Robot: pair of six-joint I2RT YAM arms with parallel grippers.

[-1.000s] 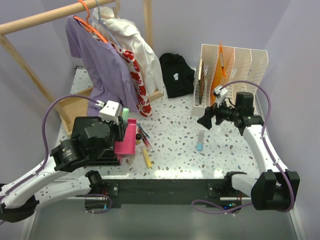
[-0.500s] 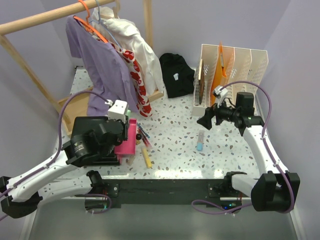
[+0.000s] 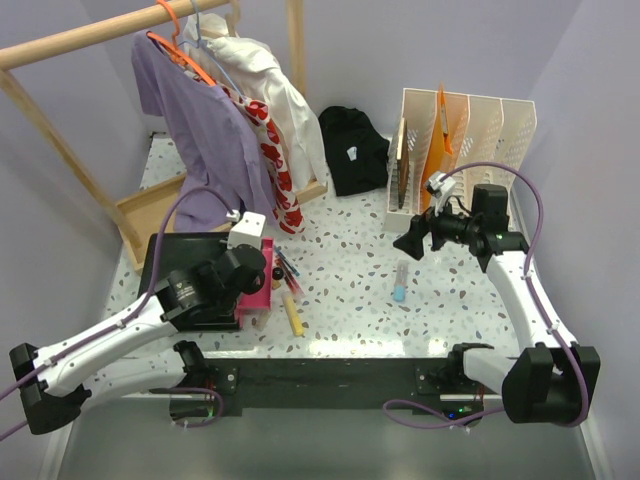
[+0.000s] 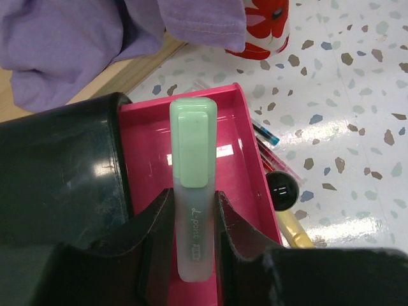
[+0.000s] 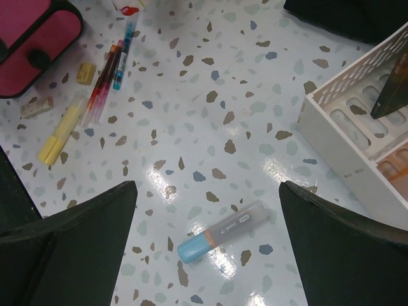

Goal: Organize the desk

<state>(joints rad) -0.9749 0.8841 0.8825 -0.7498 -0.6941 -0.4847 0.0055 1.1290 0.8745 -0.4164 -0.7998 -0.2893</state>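
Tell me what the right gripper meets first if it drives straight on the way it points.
Most likely the blue-capped highlighter lying on the desk, which sits between the open fingers of the right gripper in the wrist view. Depth is unclear, so it could touch bare desk just beside it.

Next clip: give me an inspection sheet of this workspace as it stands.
Surface: desk, speckled white, partly cluttered.
Job's things: green highlighter over pink tray; blue-capped highlighter lying loose.
Clutter: pens, yellow marker, black cloth, file rack, hanging clothes.
Grippers: left gripper shut on green highlighter; right gripper open above blue-capped highlighter.
Cables: purple cables arc over both arms.
Surroundings: lilac walls; nothing else seen.
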